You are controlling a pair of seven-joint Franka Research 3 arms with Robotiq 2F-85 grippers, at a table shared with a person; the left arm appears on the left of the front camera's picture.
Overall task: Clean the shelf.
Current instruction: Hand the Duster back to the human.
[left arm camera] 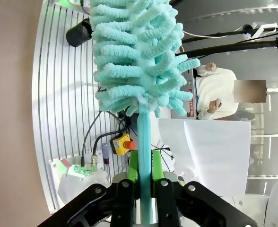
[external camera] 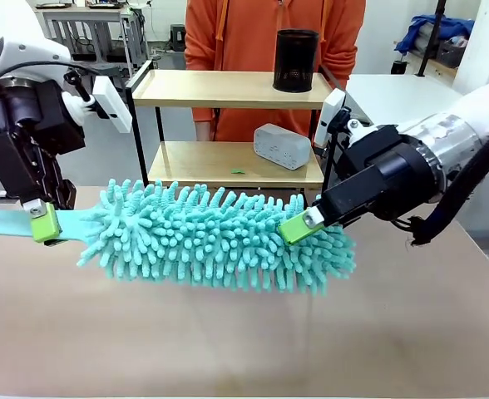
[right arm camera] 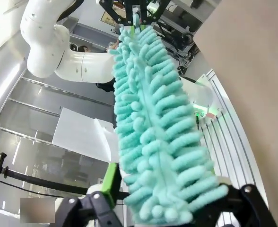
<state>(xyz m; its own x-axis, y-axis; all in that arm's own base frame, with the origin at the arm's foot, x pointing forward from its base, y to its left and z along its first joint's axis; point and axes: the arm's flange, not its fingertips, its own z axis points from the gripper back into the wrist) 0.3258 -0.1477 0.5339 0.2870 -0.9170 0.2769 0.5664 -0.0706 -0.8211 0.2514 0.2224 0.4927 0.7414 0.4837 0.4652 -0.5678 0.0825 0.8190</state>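
A: What is the left gripper holding?

B: The flat teal handle of a duster. In the left wrist view its jaws are pressed tight on that thin plastic strip, one green pad on each side.

A: And the duster itself?

B: A long, soft head of teal chenille, covered in plump, noodle-like fingers that stick out all round. It lies roughly level above the worktop, a smooth matt beige surface, and stretches from one arm to the other.

A: Is the right gripper on it too?

B: Yes, at the far tip of the fluffy head. Its jaws are closed into the pile; the right wrist view has one green pad against the side of the fibres, and the head runs up the picture between the fingers.

A: Where is the shelf?

B: At the far edge of the worktop, behind the duster and apart from it. Two light wooden boards sit in a thin black metal frame. A black mesh cylinder stands on the top board; a rounded grey fabric-covered box rests on the lower one. A person in an orange top stands just behind it.
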